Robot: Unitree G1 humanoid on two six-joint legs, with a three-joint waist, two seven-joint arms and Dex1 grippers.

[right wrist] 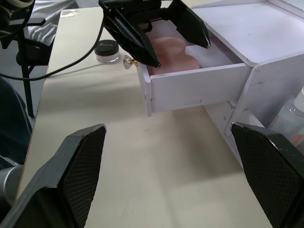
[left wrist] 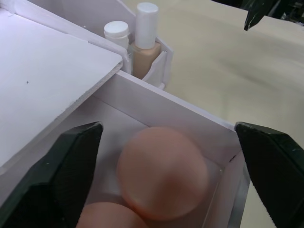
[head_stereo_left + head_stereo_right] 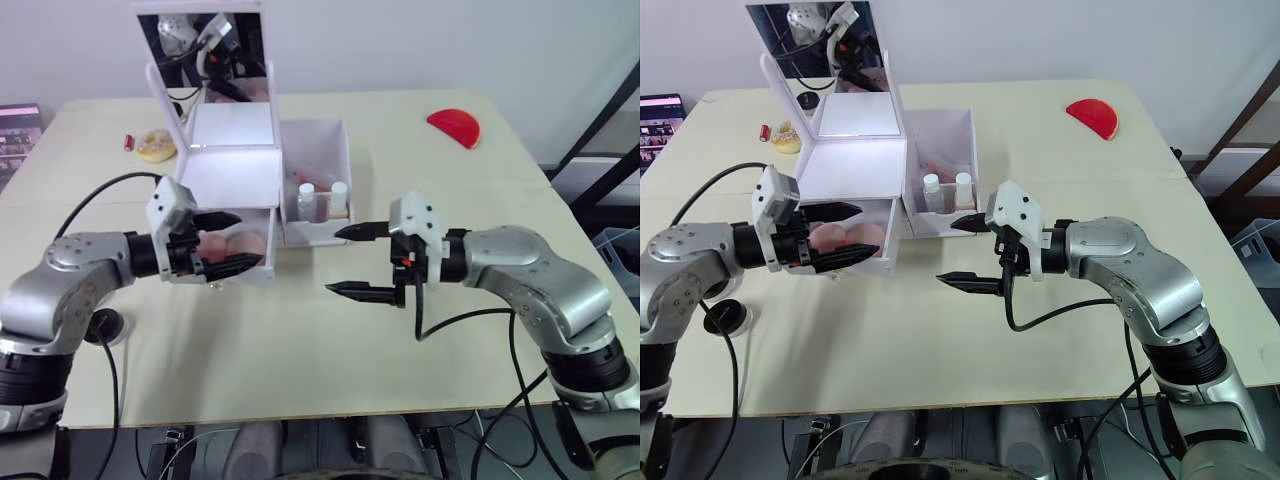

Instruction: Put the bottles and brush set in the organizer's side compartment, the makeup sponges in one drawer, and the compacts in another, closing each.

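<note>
Left gripper (image 3: 228,242) gapes wide at the open drawer (image 3: 243,247) holding makeup sponges (image 2: 163,172) — right gripper (image 3: 352,260) wide too, empty, right of it.

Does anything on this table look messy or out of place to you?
Nothing is spilled or broken. The white organizer's drawer hangs pulled out with pink makeup sponges inside, the open left gripper at its mouth. A red half-round object and a small yellowish item lie far off near the table's back.
</note>
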